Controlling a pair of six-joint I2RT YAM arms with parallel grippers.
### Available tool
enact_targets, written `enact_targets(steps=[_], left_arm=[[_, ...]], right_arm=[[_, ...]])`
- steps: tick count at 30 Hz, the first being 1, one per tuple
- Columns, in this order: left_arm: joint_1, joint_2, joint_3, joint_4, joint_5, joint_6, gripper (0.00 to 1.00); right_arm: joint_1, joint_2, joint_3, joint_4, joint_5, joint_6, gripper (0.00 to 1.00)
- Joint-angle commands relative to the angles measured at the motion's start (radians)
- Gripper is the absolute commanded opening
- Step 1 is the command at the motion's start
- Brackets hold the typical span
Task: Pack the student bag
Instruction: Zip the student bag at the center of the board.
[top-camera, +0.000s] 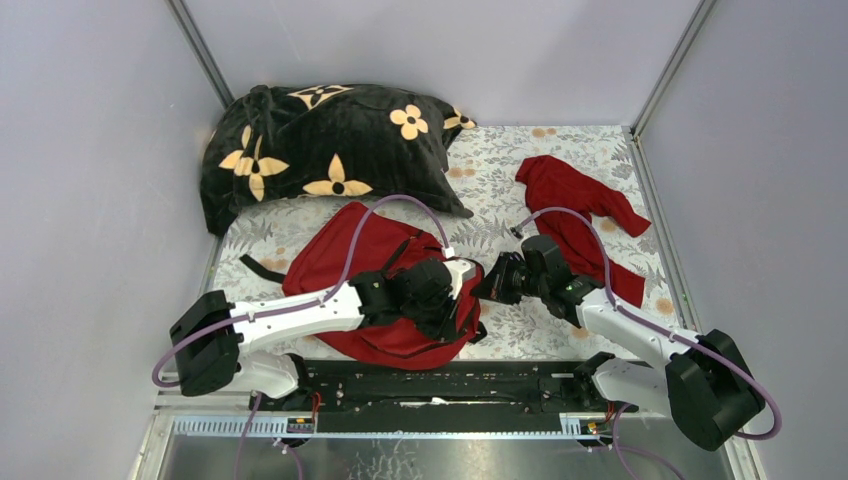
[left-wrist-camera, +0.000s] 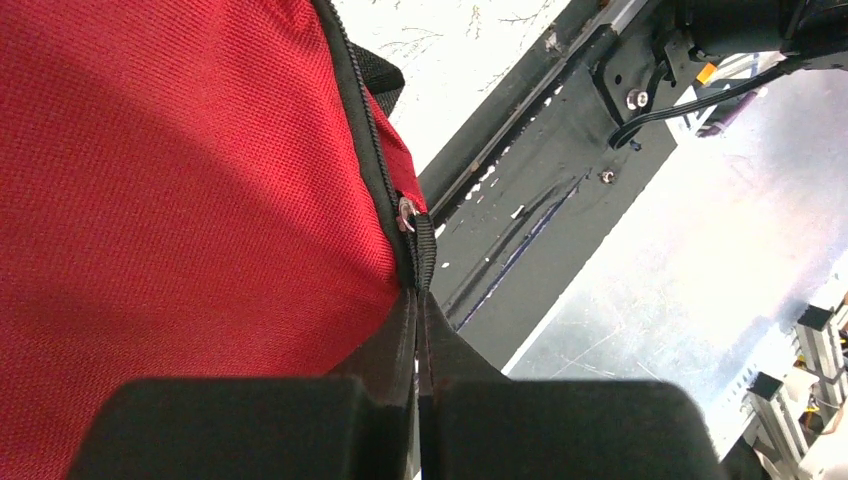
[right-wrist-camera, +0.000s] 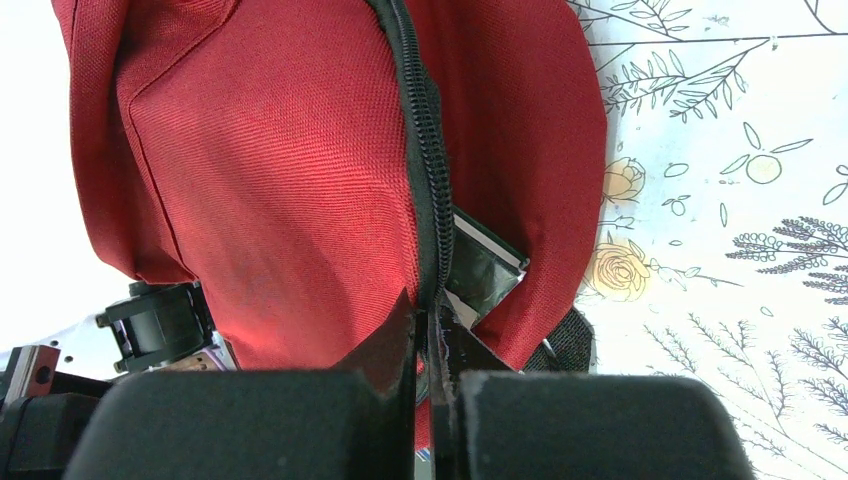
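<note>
Where the coarse-woven, dark-red student bag (top-camera: 400, 345) slumps rounded on the near middle of the flower-printed tablecloth (top-camera: 500, 180), both arms meet at its right edge. The left gripper (left-wrist-camera: 416, 300) is pinched tight on the bag's black zipper (left-wrist-camera: 372, 150) pull tab, and the right gripper (right-wrist-camera: 428, 322) is clamped on the toothed zipper line. The bag's near edge lies just beside the black mounting rail (top-camera: 440, 385). A plush flowered blanket (top-camera: 320, 150) fills the far left corner. A limp red garment (top-camera: 580, 205) lies apart on the right.

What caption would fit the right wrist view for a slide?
Right gripper pinching the black zipper line of the dark-red fabric backpack on the floral tablecloth.
</note>
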Motion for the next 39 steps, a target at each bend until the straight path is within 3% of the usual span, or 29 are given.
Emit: enact_targets(steps=[1, 18, 23, 24, 26, 27, 32, 33, 35, 36, 39], left_arm=[[0.001, -0.015, 0.024, -0.013, -0.059, 0.019, 0.00], [0.001, -0.270, -0.194, -0.053, -0.015, -0.072, 0.00], [0.000, -0.306, -0.189, -0.062, -0.085, -0.086, 0.00], [0.002, -0.298, -0.172, -0.063, -0.102, -0.089, 0.00], [0.001, -0.273, -0.135, -0.044, -0.112, -0.089, 0.00], [0.001, -0.263, -0.118, -0.026, -0.125, -0.095, 0.00], [0.013, -0.227, -0.090, 0.108, -0.207, -0.164, 0.00], [0.018, -0.217, -0.086, 0.120, -0.203, -0.181, 0.05], [0.019, -0.215, -0.078, 0.112, -0.200, -0.192, 0.41], [0.019, -0.226, -0.079, 0.096, -0.199, -0.194, 0.52], [0.019, -0.310, -0.080, -0.022, -0.281, -0.236, 0.71]], right_arm=[[-0.003, -0.010, 0.034, 0.002, 0.007, -0.019, 0.00], [-0.003, -0.047, 0.055, -0.028, 0.145, 0.008, 0.00], [-0.002, -0.041, 0.082, -0.006, 0.059, -0.038, 0.00], [-0.002, -0.040, 0.091, -0.009, 0.029, -0.055, 0.06], [0.004, -0.067, 0.106, -0.064, 0.030, -0.076, 0.47], [0.008, -0.096, 0.110, -0.102, 0.054, -0.085, 0.60], [0.107, -0.230, 0.083, -0.202, 0.145, -0.126, 0.68], [0.139, -0.247, 0.081, -0.225, 0.176, -0.130, 0.68], [0.197, -0.277, 0.068, -0.246, 0.226, -0.122, 0.66], [0.221, -0.292, 0.054, -0.253, 0.248, -0.104, 0.64], [0.235, -0.354, -0.022, -0.275, 0.346, 0.005, 0.57]])
